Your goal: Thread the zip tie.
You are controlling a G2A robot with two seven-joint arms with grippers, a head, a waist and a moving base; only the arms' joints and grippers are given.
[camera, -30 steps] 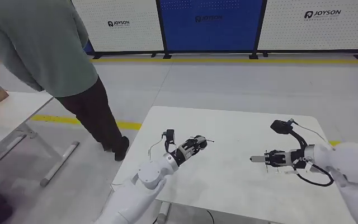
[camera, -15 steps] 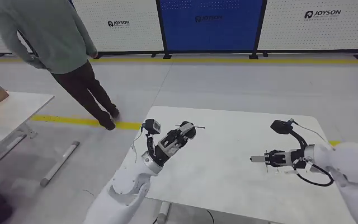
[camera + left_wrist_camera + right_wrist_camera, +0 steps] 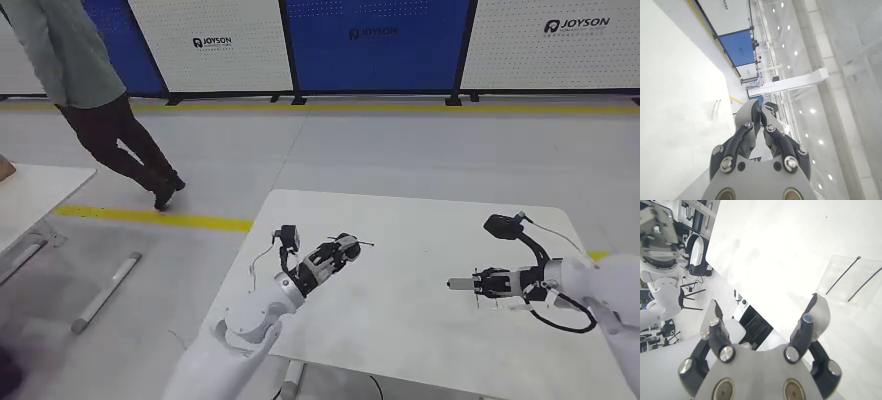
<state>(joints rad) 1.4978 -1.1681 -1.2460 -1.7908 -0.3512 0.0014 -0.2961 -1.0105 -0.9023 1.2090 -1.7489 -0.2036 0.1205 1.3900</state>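
Left gripper [image 3: 342, 249], raised above the table [image 3: 430, 215], clenched on one zip tie [image 3: 362, 242]; right gripper [image 3: 765, 299] spread and empty; threading judged not yet begun.

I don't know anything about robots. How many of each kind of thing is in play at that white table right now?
Zip ties: 3. Two loose zip ties lie side by side, and one held zip tie sticks out as a thin black strip.
Clear sheet under the loose pair: 1
End effectors: 2. The left end effector is shut and the right end effector is open.
Total: 6
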